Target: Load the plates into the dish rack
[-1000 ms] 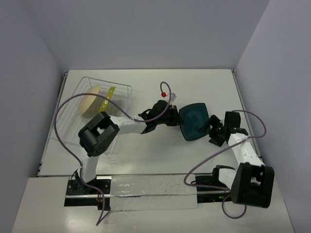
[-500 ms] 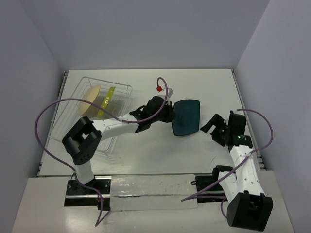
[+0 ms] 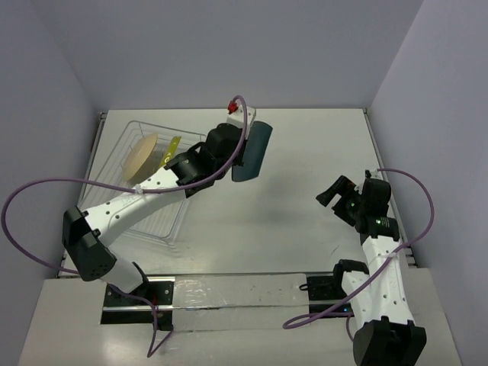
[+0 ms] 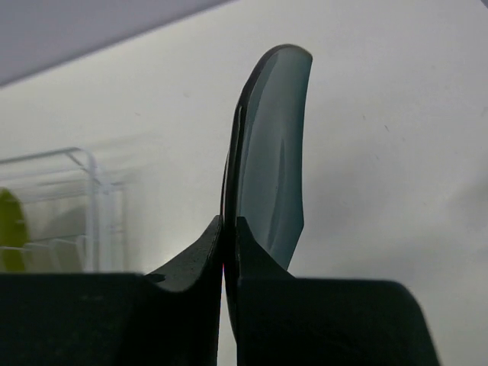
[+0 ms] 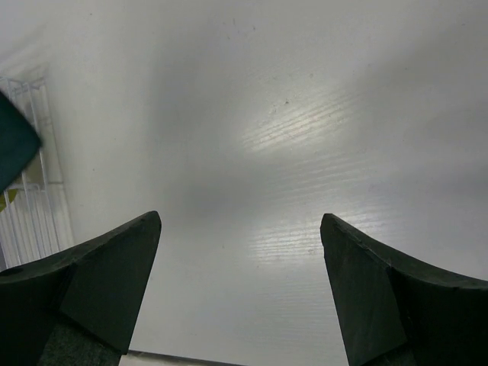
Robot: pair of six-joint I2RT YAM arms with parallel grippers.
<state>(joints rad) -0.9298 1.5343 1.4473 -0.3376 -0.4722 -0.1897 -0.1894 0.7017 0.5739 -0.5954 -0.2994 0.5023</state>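
The left pincer (image 3: 239, 149) is closed almost fully on the dark teal plate (image 3: 252, 151). In the left wrist view its two fingers (image 4: 200, 255) press on both faces of the lower rim of the plate (image 4: 276, 145), with only the thin rim between them. The plate stands nearly upright, on its edge, lifted above the desk (image 3: 313, 145). From above it is just beside the far right corner of the dish rack (image 3: 195, 137), outside of it.

Inside the rack, the cream plate (image 3: 141, 158) and the yellow-green plate (image 3: 165, 158) already stand in the slots, near to each other, in the far part of the rack. A piece of the yellow-green plate (image 4: 9, 229) shows behind the rack wires (image 4: 92, 183) in the left wrist view.

The right pincer (image 3: 338, 200) is wide open and holds nothing. It hangs over the bare desk at the right side, well apart from the rack. Between its fingers (image 5: 114, 259) the right wrist view shows only the white desk surface, with a corner of the teal plate (image 5: 14, 145) and the rack (image 5: 30, 206) at the left border.
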